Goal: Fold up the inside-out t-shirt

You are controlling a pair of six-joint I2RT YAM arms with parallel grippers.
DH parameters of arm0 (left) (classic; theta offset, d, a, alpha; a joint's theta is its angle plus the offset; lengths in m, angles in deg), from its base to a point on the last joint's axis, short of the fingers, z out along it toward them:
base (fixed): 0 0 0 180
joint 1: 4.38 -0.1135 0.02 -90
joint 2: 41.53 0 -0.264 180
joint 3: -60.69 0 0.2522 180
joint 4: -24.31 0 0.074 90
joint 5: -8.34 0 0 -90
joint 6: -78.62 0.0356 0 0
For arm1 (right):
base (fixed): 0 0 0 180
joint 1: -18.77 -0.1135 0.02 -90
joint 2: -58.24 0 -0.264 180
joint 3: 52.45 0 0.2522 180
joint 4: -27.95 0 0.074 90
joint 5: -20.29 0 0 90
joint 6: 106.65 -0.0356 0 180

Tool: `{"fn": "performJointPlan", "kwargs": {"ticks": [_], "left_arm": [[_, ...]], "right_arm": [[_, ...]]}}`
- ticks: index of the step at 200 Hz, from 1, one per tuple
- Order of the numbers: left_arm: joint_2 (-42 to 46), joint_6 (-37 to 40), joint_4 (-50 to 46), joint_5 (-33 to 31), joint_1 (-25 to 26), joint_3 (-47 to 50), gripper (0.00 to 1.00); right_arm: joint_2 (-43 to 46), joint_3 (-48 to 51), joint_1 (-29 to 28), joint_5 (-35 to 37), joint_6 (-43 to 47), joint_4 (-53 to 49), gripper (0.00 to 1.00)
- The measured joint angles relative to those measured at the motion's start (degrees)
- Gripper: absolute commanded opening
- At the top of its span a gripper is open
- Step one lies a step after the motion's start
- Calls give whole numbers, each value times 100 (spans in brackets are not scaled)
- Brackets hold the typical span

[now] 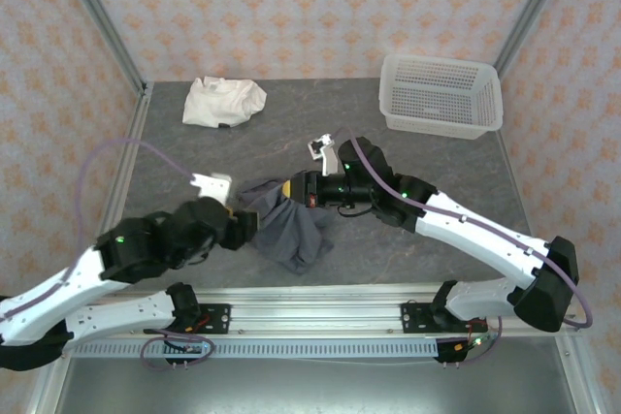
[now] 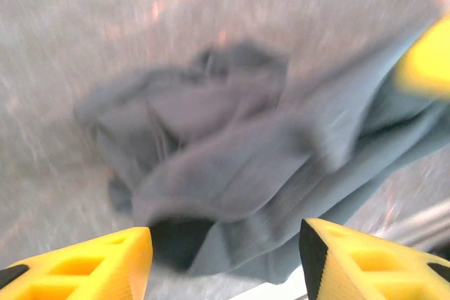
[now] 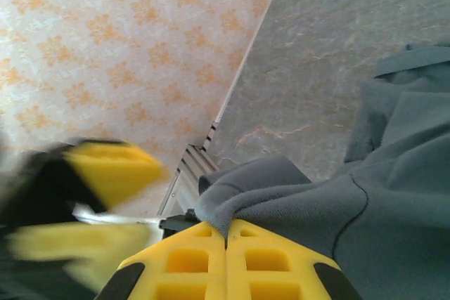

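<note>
Slate-grey t-shirt bunches near the counter's front edge, its far end clenched in the right fingers, just ahead of the parted left fingers.

White-and-black arms, purple cables, yellow fingers with square hollow cells

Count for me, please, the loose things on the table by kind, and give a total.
Garments: 2, the dark grey t-shirt and the cream-white garment
Baskets: 1, the white basket
Total: 3
</note>
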Motion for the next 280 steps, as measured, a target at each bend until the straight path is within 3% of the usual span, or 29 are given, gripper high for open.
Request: {"fn": "performJointPlan", "kwargs": {"ticks": [32, 53, 87, 120, 180, 200, 216, 249, 257, 271, 280], "left_arm": [[-111, 1027, 103, 323, -28, -852, 57], [-691, 1510, 74, 623, -28, -981, 57], [-1838, 1539, 4, 715, -328, -811, 57], [-1897, 1296, 302, 1088, -817, -291, 56], [-1711, 1202, 654, 1316, -1139, -162, 36], [-1709, 1226, 688, 1322, -1217, -149, 20], [-1709, 1237, 693, 1322, -1261, -146, 0], [-1631, 1303, 664, 1316, -1320, -190, 0], [-1556, 1303, 671, 1403, -1368, -245, 0], [-1366, 1237, 774, 1895, -1558, -372, 0], [-1261, 1143, 876, 2273, -1707, -468, 0]], "right_arm": [[-15, -2, 42, 212, -66, -149, 0], [-76, -39, 72, 247, -138, -184, 0], [-243, -166, 72, 238, -297, -236, 0], [-269, -221, 74, 195, -417, -234, 0], [-385, -221, 74, -66, -678, -79, 0], [-466, -223, 74, -157, -743, -22, 0], [-509, -223, 74, -197, -769, -17, 0], [-522, -219, 133, -223, -772, -35, 0], [-522, -205, 175, -249, -769, -35, 6], [-525, -164, 247, -291, -734, -52, 28], [-533, -151, 278, -264, -634, -129, 35]]}}
